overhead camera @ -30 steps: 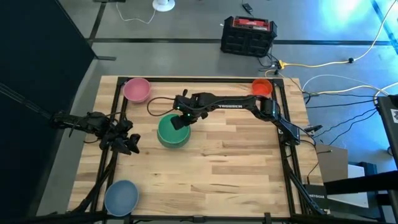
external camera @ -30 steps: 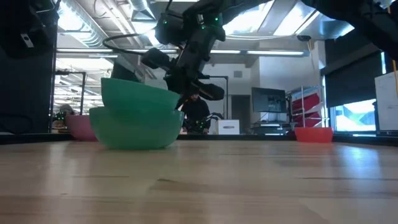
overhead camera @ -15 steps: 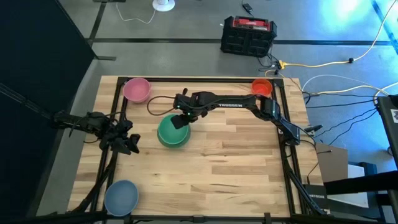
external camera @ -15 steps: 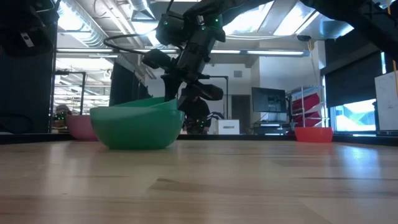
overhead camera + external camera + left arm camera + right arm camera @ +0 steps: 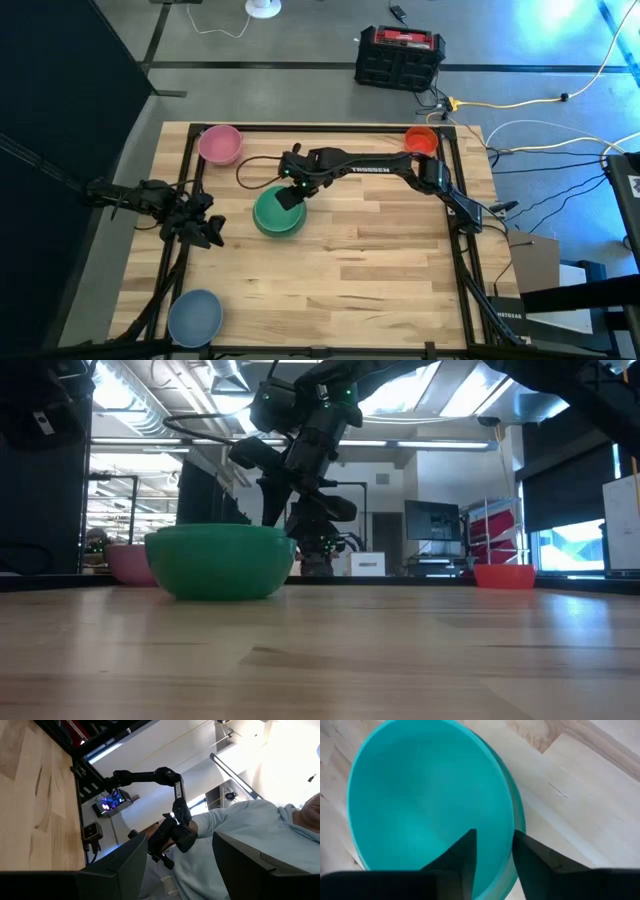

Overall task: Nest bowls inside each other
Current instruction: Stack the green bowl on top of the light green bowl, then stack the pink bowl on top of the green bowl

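Note:
Two green bowls [image 5: 278, 212] sit nested, one inside the other, on the wooden table's middle left; in the low view the green pair [image 5: 220, 560] stands level. My right gripper [image 5: 494, 854] is open at the pair's far right rim, slanting down, with one finger inside the bowl and one outside. A pink bowl [image 5: 219, 144], an orange-red bowl [image 5: 421, 140] and a light blue bowl [image 5: 195, 316] stand apart on the table. My left gripper [image 5: 205, 230] waits open at the table's left edge. My right gripper has its fingers on either side of the inner green bowl's rim [image 5: 512, 827], coming from above at a slant from the far right. Whether either finger touches the rim, I cannot tell. The bowl rests in the lower bowl.
A dark frame rail [image 5: 320, 128] runs along the table's far edge, with side rails at left and right. Bare wood [image 5: 370, 270] spreads across the middle and near right. A person in a light shirt [image 5: 240, 850] shows beyond the table in the left wrist view.
My right gripper has opened and let go of the upper green bowl. That bowl, earlier raised above the lower one, then tilted in it, has dropped into it and now sits level, rims nearly flush. The arm has stayed where it was.

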